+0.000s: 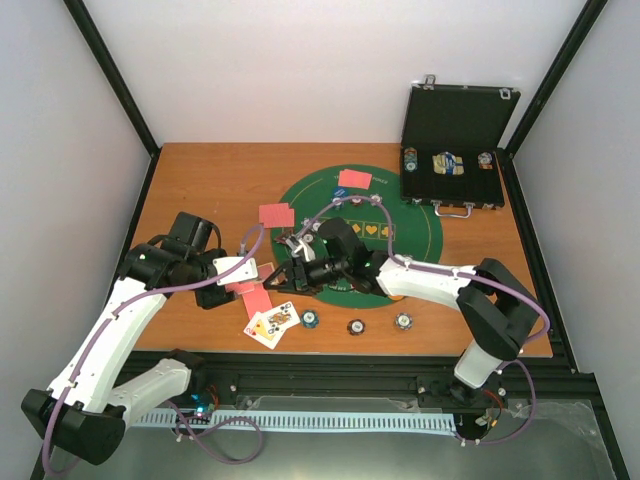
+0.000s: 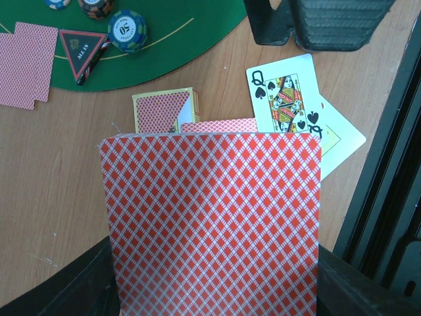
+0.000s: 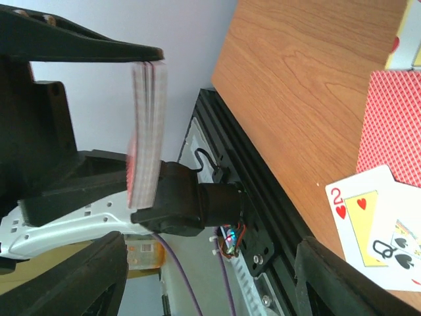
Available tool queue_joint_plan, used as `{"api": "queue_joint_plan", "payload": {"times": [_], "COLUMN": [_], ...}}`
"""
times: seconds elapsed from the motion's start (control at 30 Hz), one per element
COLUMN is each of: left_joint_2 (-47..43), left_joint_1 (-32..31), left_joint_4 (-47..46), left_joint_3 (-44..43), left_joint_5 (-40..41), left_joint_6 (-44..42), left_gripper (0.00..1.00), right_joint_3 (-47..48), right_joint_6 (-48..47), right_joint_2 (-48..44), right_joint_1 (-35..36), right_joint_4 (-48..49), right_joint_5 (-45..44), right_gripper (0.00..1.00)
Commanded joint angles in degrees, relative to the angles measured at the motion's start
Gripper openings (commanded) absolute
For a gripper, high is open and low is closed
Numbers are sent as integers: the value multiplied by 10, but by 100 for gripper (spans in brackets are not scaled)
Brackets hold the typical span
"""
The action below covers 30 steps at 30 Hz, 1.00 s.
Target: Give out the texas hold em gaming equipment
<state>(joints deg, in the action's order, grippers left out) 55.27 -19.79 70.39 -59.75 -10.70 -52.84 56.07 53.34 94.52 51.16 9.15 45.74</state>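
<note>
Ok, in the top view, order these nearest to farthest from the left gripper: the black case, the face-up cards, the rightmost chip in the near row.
1. face-up cards, beside the left gripper, toward the near edge.
2. rightmost chip, farther right along the near edge.
3. black case, far right corner.

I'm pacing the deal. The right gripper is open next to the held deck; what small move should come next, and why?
Probably ease the right gripper onto the outer card of the deck and pinch it. Its jaws stand open and empty, the left gripper clamps the deck right in front of it, and a queen of spades and two of hearts lie face up on the table.
</note>
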Motion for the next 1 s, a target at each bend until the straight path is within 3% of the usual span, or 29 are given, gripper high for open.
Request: {"api": "queue_joint_plan", "payload": {"times": [0.0,0.63,0.97], "left_joint_2": [-7,-5,-7], "left_joint_1": [0,0,0], "left_joint_4": [-8,-8,-6], "left_joint_3": [-11,-13,-17], "left_joint_5": [-5,-7,-8], "left_joint_6": [-12,-12,-11], "left_gripper": [28,28,28], "right_joint_3": [22,174,197], "right_joint_6": [15,82,81], "right_joint_2": [-5,180,223], "right_joint_1": [4,58,52], "right_joint_4": [38,112,89], "right_joint_5": [4,33,43], "right_gripper": [70,68,60]}}
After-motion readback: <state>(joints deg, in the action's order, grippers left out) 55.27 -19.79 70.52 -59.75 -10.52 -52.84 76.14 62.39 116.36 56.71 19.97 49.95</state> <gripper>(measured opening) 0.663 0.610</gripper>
